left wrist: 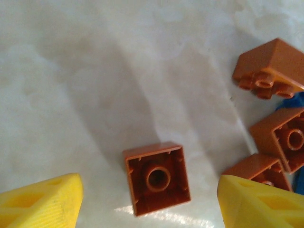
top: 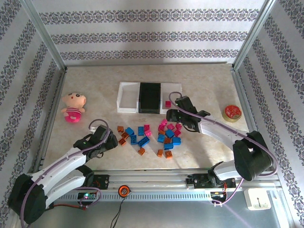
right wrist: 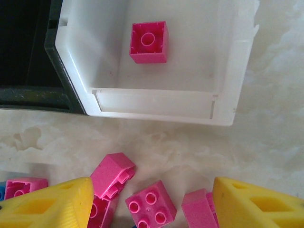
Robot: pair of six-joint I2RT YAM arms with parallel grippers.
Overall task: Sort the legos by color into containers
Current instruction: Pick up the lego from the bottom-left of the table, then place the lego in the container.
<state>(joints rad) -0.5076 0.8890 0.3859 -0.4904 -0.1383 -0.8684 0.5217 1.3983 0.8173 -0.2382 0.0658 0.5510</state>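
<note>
The left hand point(left wrist: 149, 192) was low over the bench point(left wrist: 95, 71) with its two yellow fingers point(left wrist: 42, 202) spread wide. One orange brick point(left wrist: 157, 178) lay upside down between the fingers, and neither finger touched it. More orange bricks point(left wrist: 268, 66) lay ahead of that hand and to its right, close together, with a blue brick point(left wrist: 290, 100) peeking out among them. The right hand point(right wrist: 153, 190) was spread wide too. Some pink bricks point(right wrist: 147, 206) lay on the bench between its fingers. Its left finger stood in front of one of them, and I could not tell if it touched. It pinched nothing. Just ahead of the right hand stood a white tray point(right wrist: 228, 80) with one pink brick point(right wrist: 148, 42) inside, lying upside down. A black tray point(right wrist: 28, 92) touched the white tray, ahead of the hand and to its left. From above, a second white tray point(top: 127, 99) sat on the other side of the black tray, touching it. The rest of the legos point(top: 152, 135), blue, orange and pink, lay loose on the bench between the two hands.
</note>
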